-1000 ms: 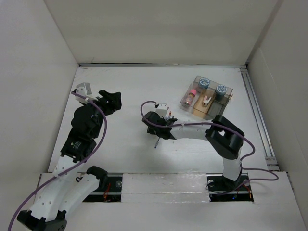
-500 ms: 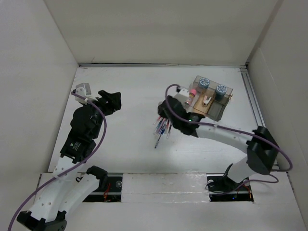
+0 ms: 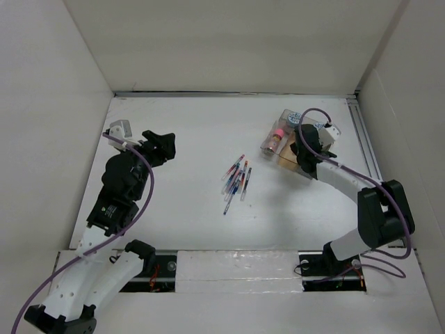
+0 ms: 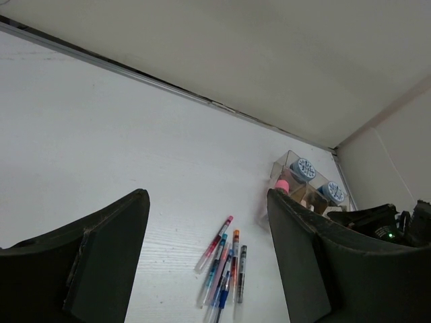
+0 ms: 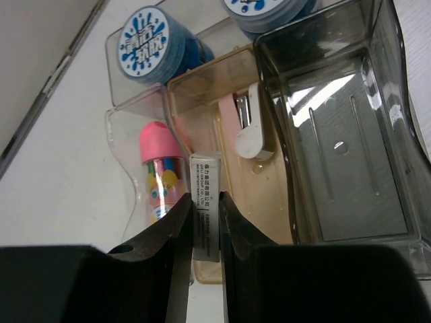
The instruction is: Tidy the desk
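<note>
The desk (image 3: 188, 132) lies under both arms, with pens (image 3: 236, 182) loose at its middle. The right gripper (image 5: 205, 202) pinches a small white labelled packet (image 5: 205, 235) above the clear compartment box (image 5: 350, 168); the left gripper (image 4: 205, 198) stands wide.

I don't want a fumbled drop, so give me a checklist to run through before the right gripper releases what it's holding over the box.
1. Right gripper shut on white labelled block: ok.
2. Block lined up over tan compartment, not its wall: cannot tell.
3. Free floor in that compartment beside stapler: ok.
4. Left gripper open, empty, away from the box: ok.
5. Pens sorted off the desk: not ok, loose mid-desk.
</note>
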